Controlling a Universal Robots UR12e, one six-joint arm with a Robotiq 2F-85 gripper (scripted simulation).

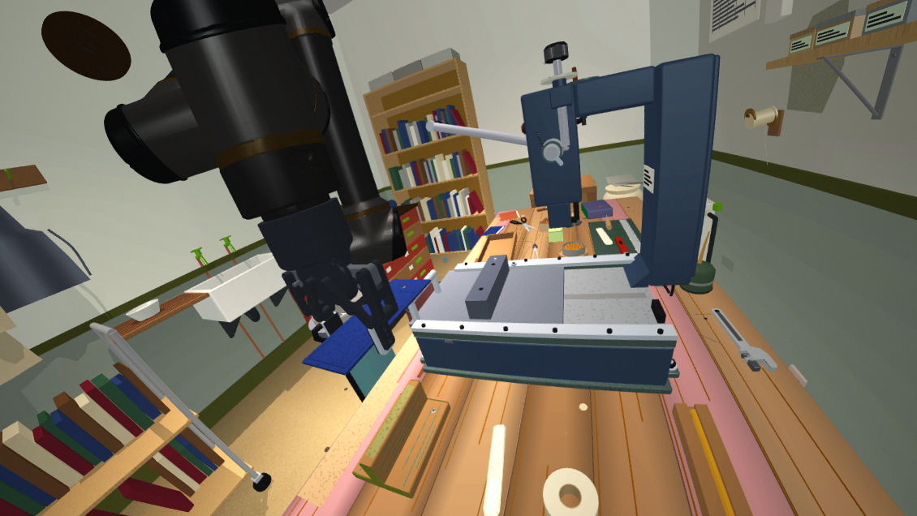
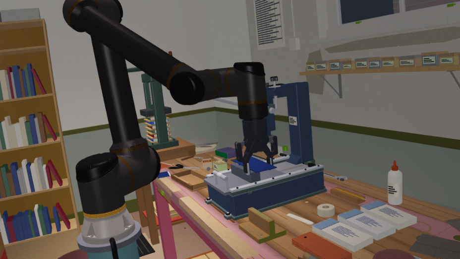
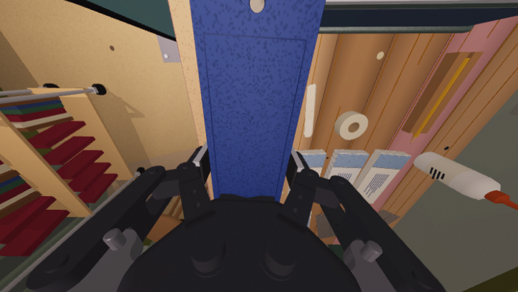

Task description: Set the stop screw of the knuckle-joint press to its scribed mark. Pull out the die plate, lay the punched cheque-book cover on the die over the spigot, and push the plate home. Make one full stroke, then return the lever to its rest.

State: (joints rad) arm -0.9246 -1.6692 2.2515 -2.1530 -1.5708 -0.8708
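The blue cheque-book cover (image 1: 359,327) (image 3: 253,105) (image 2: 255,163) hangs in the air left of the pulled-out die plate (image 1: 513,291) (image 2: 257,175), off the bench edge and clear of the plate. It has a punched hole (image 3: 257,5) near its far end. My gripper (image 1: 350,314) (image 2: 257,158) (image 3: 250,163) has a finger on each long edge of the cover and holds it flat. A dark block (image 1: 486,286) stands on the plate. The press frame (image 1: 667,166) (image 2: 297,122) rises behind, with its lever (image 1: 475,133) pointing left and the stop screw (image 1: 556,54) on top.
A shallow wooden tray (image 1: 497,247) (image 2: 189,178) sits behind the press. A tape roll (image 1: 570,493) (image 3: 351,125), a white stick (image 1: 495,468), wooden blocks (image 1: 401,436), a glue bottle (image 2: 394,183) (image 3: 460,177) and paper pads (image 2: 363,222) lie on the bench in front. A book rack (image 1: 96,436) stands below left.
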